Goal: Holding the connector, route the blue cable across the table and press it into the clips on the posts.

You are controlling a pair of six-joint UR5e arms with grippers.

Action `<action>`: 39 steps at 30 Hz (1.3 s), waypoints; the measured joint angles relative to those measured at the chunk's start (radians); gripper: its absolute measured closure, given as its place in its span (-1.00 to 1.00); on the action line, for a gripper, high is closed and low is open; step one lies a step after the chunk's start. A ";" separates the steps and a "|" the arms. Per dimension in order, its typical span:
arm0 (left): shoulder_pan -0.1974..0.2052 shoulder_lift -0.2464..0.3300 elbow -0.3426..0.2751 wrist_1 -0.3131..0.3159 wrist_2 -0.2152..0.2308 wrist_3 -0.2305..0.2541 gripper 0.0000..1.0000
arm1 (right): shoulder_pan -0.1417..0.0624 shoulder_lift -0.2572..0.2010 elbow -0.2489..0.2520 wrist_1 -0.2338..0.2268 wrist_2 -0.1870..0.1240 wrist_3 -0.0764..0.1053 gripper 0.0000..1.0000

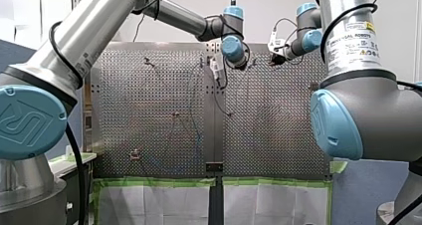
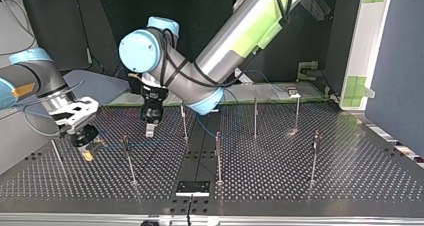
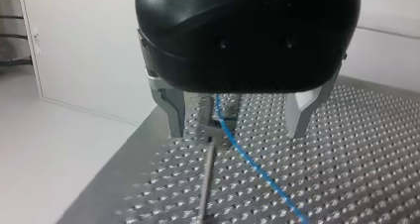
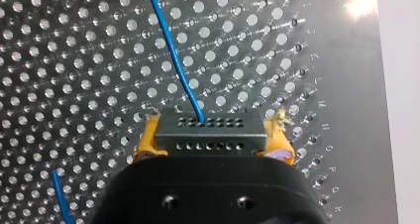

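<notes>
Our right arm's jaws are clamped on the connector (image 4: pixel 208 127), close to one edge of the desk (image 4: pixel 341 110), and the blue cable (image 4: pixel 173 55) leaves it across the holes. Our left arm's jaws stand apart around a post's (image 3: pixel 208 179) clip (image 3: pixel 210 127), with the cable beside it. We judge that too taut a pull could spring the cable free or bend the post.

upright posts (image 2: pixel 255 118) scattered across the table (image 2: pixel 360 172)

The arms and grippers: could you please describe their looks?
My left arm and my right arm: silver, blue joint caps, black cables; the right bears a white label. My left gripper: black, grey fingers. My right gripper: black, yellow pads.
</notes>
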 joint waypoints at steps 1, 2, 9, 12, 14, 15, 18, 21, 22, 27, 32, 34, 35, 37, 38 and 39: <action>0.000 0.007 -0.008 0.005 -0.007 0.007 -1.00 | 0.001 0.000 0.000 0.000 0.000 0.000 1.00; 0.000 0.015 -0.015 0.011 -0.015 0.012 -1.00 | 0.001 0.000 0.000 0.000 0.000 0.000 1.00; -0.003 0.078 -0.078 0.070 -0.078 -0.014 -1.00 | 0.004 0.000 0.000 0.000 0.000 -0.003 1.00; -0.003 0.101 -0.101 0.093 -0.098 -0.031 -1.00 | 0.007 0.000 0.000 0.000 0.000 -0.004 1.00; -0.003 0.118 -0.118 0.110 -0.108 -0.040 -1.00 | 0.009 0.000 0.001 0.001 0.000 -0.005 1.00; -0.004 0.128 -0.128 0.121 -0.113 -0.045 -1.00 | 0.010 0.000 0.001 0.001 0.000 -0.006 1.00; -0.010 0.154 -0.154 0.147 -0.116 -0.058 -1.00 | 0.012 0.000 0.001 0.001 0.000 -0.007 1.00; -0.020 0.179 -0.179 0.171 -0.113 -0.077 -1.00 | 0.014 0.000 0.001 0.001 0.000 -0.008 1.00; -0.023 0.186 -0.186 0.179 -0.111 -0.084 -1.00 | 0.015 0.000 0.001 0.001 0.000 -0.008 1.00; -0.041 0.227 -0.227 0.220 -0.100 -0.123 -1.00 | 0.017 0.000 0.001 0.001 0.000 -0.009 1.00; -0.060 0.270 -0.270 0.262 -0.095 -0.166 -1.00 | 0.020 0.000 0.001 0.002 0.001 -0.011 1.00; -0.061 0.291 -0.291 0.283 -0.092 -0.187 -1.00 | 0.020 0.001 0.001 0.002 0.001 -0.012 1.00; -0.061 0.300 -0.300 0.292 -0.091 -0.195 -1.00 | 0.021 0.001 0.001 0.001 0.001 -0.012 1.00; -0.062 0.320 -0.320 0.313 -0.090 -0.207 -1.00 | 0.022 0.001 0.001 0.001 0.002 -0.012 1.00; -0.063 0.329 -0.329 0.321 -0.090 -0.209 -1.00 | 0.022 0.001 0.001 0.001 0.002 -0.012 1.00; -0.064 0.341 -0.341 0.334 -0.090 -0.210 -1.00 | 0.023 0.001 0.001 0.001 0.002 -0.012 1.00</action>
